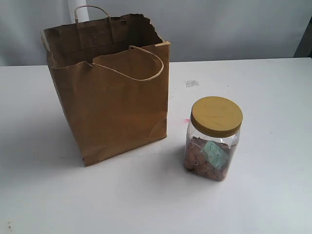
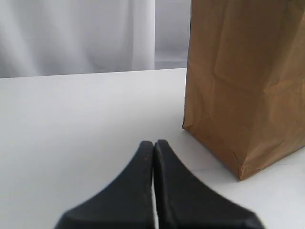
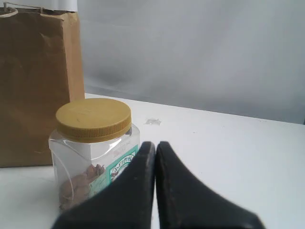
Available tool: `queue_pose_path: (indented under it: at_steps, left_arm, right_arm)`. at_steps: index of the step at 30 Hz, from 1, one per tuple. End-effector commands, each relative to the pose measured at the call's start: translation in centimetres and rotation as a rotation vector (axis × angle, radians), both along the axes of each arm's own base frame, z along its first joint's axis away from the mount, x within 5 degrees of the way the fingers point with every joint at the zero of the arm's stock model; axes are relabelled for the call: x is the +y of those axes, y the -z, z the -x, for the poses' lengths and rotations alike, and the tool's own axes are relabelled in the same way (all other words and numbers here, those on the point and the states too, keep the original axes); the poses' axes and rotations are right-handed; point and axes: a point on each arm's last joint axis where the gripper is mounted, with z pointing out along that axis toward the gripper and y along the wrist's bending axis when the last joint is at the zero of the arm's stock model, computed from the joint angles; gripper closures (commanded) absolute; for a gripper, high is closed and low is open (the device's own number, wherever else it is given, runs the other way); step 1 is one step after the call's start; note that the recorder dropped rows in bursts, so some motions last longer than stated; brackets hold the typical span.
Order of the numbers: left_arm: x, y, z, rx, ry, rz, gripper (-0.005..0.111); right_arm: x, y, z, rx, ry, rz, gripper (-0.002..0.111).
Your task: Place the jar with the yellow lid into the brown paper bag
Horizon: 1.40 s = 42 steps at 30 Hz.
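The yellow-lidded jar (image 1: 213,139) stands upright on the white table, right of the brown paper bag (image 1: 109,87), which stands open with its loop handles up. Neither arm shows in the exterior view. In the right wrist view the jar (image 3: 90,148) is close beside my right gripper (image 3: 155,145), whose black fingers are shut with nothing between them; the bag (image 3: 35,81) rises behind the jar. In the left wrist view my left gripper (image 2: 153,144) is shut and empty, well above the table, with the bag's lower corner (image 2: 248,90) a short way off to one side.
The white table (image 1: 273,195) spreads all round the bag and jar. A small pale smudge (image 1: 192,83) lies behind the jar. A grey-white backdrop closes the far side of the table.
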Motion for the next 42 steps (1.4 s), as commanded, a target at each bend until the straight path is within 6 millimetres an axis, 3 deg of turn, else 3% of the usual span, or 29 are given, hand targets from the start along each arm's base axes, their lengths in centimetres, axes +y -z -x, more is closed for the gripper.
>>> queue_pose_path:
  at_steps: [1, 18, 29, 39, 42]
  left_arm:
    - [-0.1, -0.1, 0.0, -0.009, 0.007, 0.007, 0.106]
    - [-0.1, -0.1, 0.0, -0.009, 0.007, 0.007, 0.106]
    - [-0.1, -0.1, 0.0, -0.009, 0.007, 0.007, 0.106]
    - [-0.1, -0.1, 0.0, -0.009, 0.007, 0.007, 0.106]
    - [-0.1, -0.1, 0.0, -0.009, 0.007, 0.007, 0.106]
  right_arm:
    - [0.0, 0.1, 0.0, 0.003, 0.006, 0.0, 0.108]
    - [0.0, 0.1, 0.0, -0.001, 0.006, 0.023, 0.108]
    - [-0.5, -3.9, 0.7, -0.455, 0.056, -0.047, 0.108]
    - [-0.4, -3.2, 0.4, -0.342, 0.029, -0.221, 0.108]
    - [-0.1, -4.9, 0.8, -0.247, 0.002, -0.224, 0.108]
